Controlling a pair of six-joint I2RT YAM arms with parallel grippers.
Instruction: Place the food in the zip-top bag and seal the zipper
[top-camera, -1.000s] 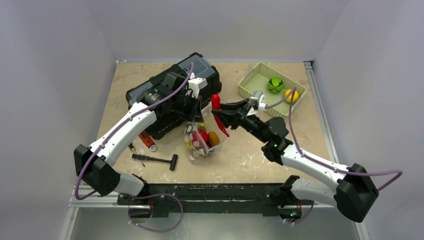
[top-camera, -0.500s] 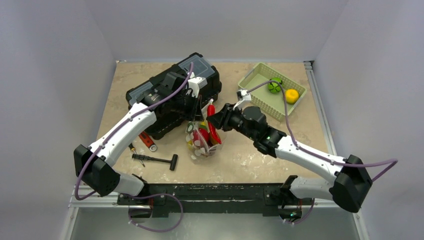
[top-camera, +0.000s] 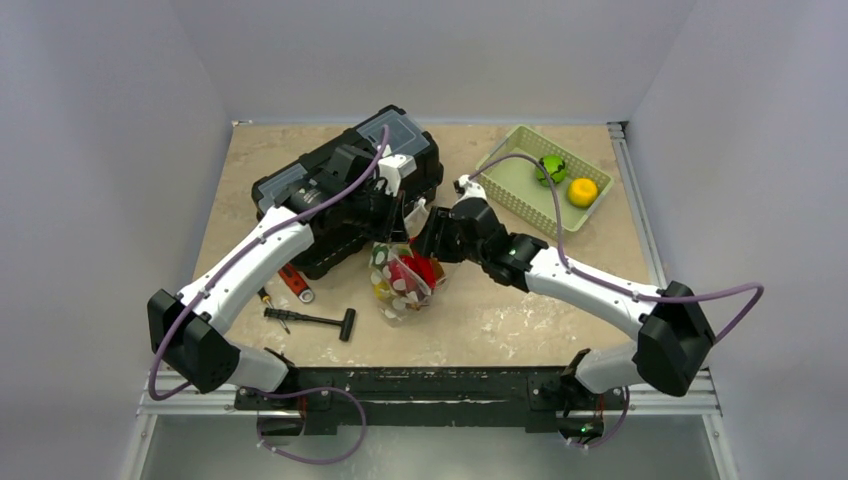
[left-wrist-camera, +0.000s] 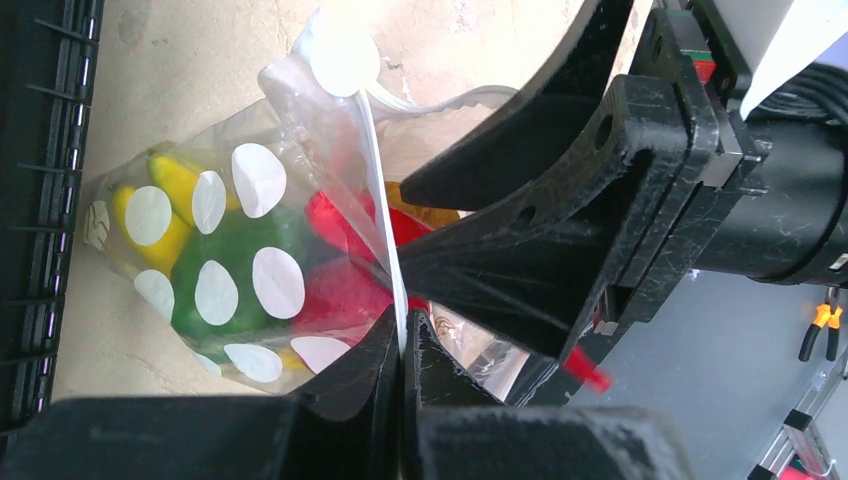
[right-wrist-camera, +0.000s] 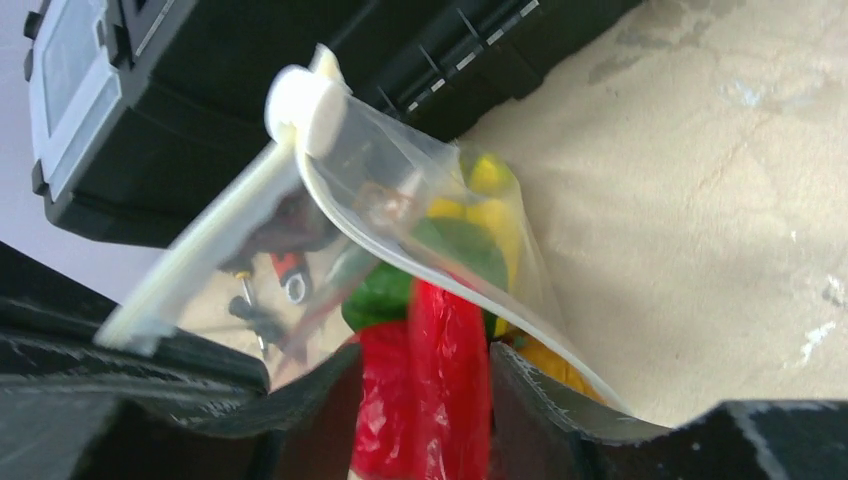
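On the tan table (top-camera: 500, 310), a black T-handled tool (top-camera: 312, 320) lies nearest the arm bases, left of the zip-top bag (top-camera: 405, 285), which stands mid-table holding red, green and yellow food (left-wrist-camera: 225, 260). The left gripper (left-wrist-camera: 402, 330) is clamped on the zipper (left-wrist-camera: 373, 170), holding the bag's mouth up. The right gripper (right-wrist-camera: 422, 365) sits at that mouth with a red pepper (right-wrist-camera: 440, 340) between its fingers; whether the pepper is gripped or loose cannot be told. Behind stand a black toolbox (top-camera: 340, 180) and, far right, a pale green basket (top-camera: 512, 172) with a green fruit (top-camera: 549, 170) and a yellow fruit (top-camera: 581, 191).

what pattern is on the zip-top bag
White polka dots on the zip-top bag, clearest in left wrist view.
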